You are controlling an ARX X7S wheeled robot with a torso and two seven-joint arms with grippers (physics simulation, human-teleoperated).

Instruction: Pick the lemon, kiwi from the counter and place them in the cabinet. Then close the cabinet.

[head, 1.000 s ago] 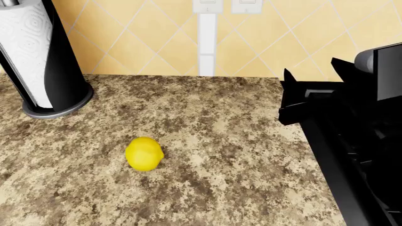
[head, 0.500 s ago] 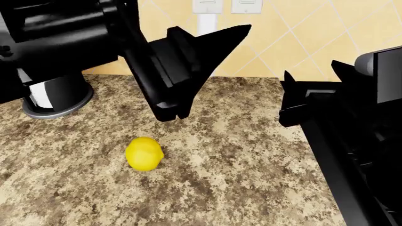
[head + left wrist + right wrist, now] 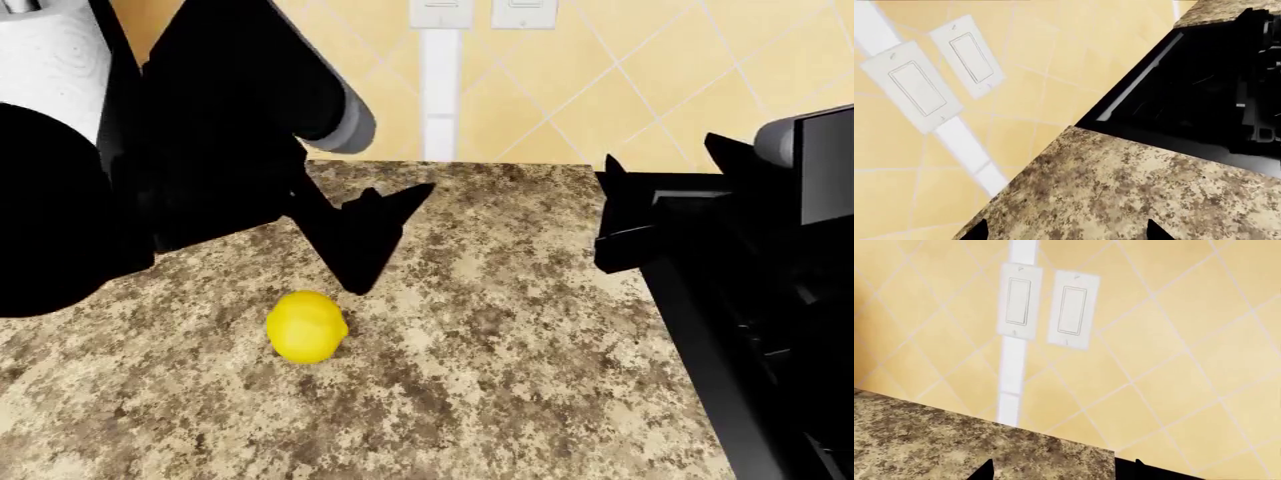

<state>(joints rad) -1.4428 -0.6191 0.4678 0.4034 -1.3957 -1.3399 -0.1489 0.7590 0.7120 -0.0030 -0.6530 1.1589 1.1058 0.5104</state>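
Three cameras are covering one corner of the kitchen.
The head camera is looking forward and down at the counter (image 3: 507, 340), with the stove (image 3: 747, 300) at its right. Both wrist cameras are facing the tiled wall (image 3: 1174, 340) from close in, each taking in the two wall switches (image 3: 941, 75) and the counter's back edge; the left one is also catching the stove.
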